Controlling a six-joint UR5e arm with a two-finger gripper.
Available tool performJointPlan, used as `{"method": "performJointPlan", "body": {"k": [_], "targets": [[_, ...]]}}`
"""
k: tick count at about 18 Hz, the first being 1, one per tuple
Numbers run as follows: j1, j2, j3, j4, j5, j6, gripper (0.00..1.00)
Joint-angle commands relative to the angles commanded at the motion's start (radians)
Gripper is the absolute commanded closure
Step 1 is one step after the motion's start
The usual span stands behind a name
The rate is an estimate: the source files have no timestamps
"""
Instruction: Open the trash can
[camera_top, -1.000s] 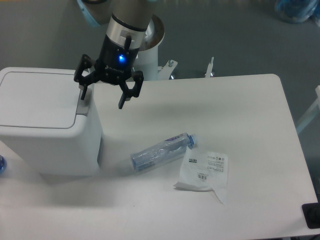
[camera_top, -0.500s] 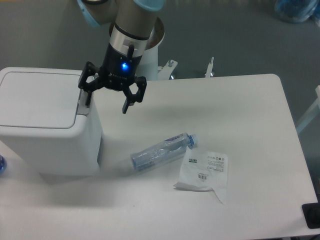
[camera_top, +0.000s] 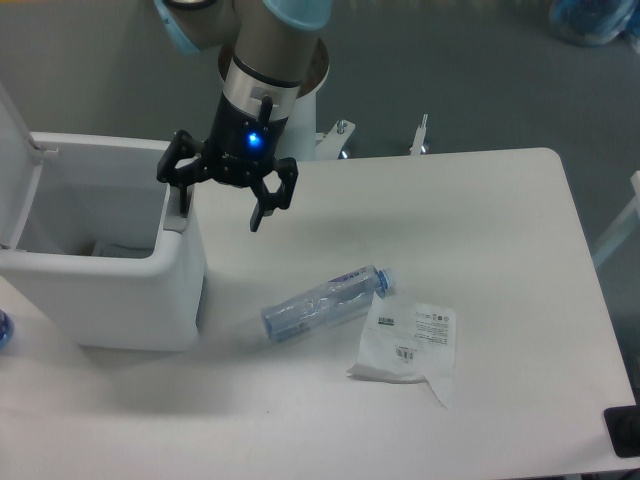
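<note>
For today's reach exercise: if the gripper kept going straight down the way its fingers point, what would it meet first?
Probably the trash can: one finger of the open gripper sits at its grey button strip. The other finger hangs over the table; depth is uncertain.

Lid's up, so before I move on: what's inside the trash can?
Inside the trash can a pale crumpled item lies at the bottom, possibly paper or a bag. The near wall hides the rest of the floor. The tool is at the button edge.

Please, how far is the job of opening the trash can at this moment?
Done, it seems: the lid stands up at the left edge and the inside of the trash can shows. In hand: the open pincer holds nothing, with one finger down at the grey strip on the can's right rim. Left: probably only to lift the arm away.
</note>
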Motion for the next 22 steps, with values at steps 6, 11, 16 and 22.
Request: {"method": "performJointPlan", "body": {"k": [6,11,16,22], "targets": [[0.146,0.003,0.063,0.005,-0.002,0.031,0.0],[0.224,-0.046,0.084,0.008,0.008,0.329,0.0],[0.261,-0.211,0.139,0.061,0.178,0.589,0.0],[0.249,-0.406,0.273,0.13,0.282,0.77,0.0]]}}
